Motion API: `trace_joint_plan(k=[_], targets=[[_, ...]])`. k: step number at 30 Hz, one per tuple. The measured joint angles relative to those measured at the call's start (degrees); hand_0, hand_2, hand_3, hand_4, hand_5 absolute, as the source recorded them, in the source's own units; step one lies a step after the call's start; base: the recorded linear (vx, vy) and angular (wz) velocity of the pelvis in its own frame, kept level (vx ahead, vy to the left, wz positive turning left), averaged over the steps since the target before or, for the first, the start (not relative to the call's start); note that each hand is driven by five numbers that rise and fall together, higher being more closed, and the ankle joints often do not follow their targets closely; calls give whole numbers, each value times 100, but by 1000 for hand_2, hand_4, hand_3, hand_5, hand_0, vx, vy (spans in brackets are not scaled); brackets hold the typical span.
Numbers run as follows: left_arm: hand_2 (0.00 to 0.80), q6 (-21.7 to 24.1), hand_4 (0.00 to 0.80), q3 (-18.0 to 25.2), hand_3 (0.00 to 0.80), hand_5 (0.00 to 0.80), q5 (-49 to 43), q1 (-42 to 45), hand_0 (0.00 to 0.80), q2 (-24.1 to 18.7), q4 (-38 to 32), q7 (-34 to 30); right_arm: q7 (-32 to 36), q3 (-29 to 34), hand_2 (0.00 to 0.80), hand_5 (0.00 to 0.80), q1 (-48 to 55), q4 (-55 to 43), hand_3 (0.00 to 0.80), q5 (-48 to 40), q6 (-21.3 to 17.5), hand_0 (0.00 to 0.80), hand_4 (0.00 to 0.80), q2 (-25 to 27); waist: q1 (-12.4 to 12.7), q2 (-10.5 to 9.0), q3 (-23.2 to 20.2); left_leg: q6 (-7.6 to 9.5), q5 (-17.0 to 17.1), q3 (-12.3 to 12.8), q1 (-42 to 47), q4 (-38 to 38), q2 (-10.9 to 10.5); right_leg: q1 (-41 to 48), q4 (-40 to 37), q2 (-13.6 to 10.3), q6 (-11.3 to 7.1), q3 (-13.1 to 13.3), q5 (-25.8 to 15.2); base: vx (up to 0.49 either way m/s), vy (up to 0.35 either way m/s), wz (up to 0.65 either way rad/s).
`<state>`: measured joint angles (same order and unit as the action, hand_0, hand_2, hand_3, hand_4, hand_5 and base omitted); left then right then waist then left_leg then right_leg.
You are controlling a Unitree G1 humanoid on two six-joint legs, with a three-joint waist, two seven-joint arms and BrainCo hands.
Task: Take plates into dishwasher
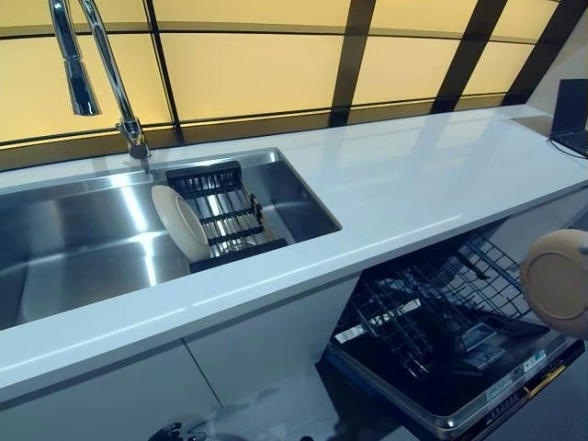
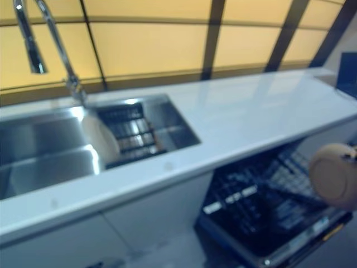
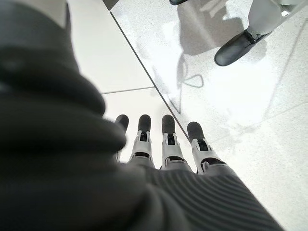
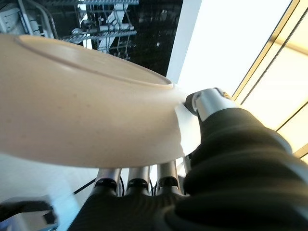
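My right hand (image 4: pixel 207 103) is shut on a cream plate (image 4: pixel 82 106), thumb on its rim and fingers under it. In the eye views that plate (image 1: pixel 559 280) hangs at the far right, above the open dishwasher's pulled-out wire rack (image 1: pixel 432 308). A second cream plate (image 1: pixel 179 222) stands on edge in a black dish rack (image 1: pixel 225 216) inside the steel sink (image 1: pixel 83 239). My left hand (image 3: pixel 163 139) hangs low beside the white cabinet front, fingers straight, holding nothing.
A tall chrome faucet (image 1: pixel 115 78) rises behind the sink. The white countertop (image 1: pixel 413 175) runs to the right, with a dark laptop (image 1: pixel 571 115) at its far end. My own dark foot (image 3: pixel 238 45) stands on the pale floor.
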<state>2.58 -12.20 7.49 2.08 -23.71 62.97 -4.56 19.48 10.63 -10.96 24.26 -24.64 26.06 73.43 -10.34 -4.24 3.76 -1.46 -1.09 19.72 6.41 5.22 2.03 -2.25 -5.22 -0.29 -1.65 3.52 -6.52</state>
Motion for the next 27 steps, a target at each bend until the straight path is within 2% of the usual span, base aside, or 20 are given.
trace_joint_plan(k=[11, 19, 27], targets=[[0, 2, 0, 1, 0, 0, 3, -10, 0, 23, -3, -1, -139, -30, 800, 800, 0, -425, 800, 150, -110, 800, 800, -351, 28, 93, 67, 2, -7, 1, -14, 0, 2, -12, -1, -3, 1, -6, 0, -7, -3, 0], [0, 2, 0, 1, 0, 0, 4, -2, 0, 43, -12, 1, -159, -415, 800, 800, -61, -526, 800, 389, -107, 800, 800, -433, 38, 219, 187, 4, -4, -76, -18, 0, 5, 7, -1, -13, 3, -81, 2, -13, -4, 2], [0, 7, 0, 3, 0, 0, 4, -29, 0, 78, -68, 1, -306, -833, 800, 800, -260, -524, 800, 389, -102, 800, 800, -857, 187, 316, 277, -10, 15, -108, -20, -2, 7, 17, -1, -15, 4, -116, 2, -3, -2, 1]])
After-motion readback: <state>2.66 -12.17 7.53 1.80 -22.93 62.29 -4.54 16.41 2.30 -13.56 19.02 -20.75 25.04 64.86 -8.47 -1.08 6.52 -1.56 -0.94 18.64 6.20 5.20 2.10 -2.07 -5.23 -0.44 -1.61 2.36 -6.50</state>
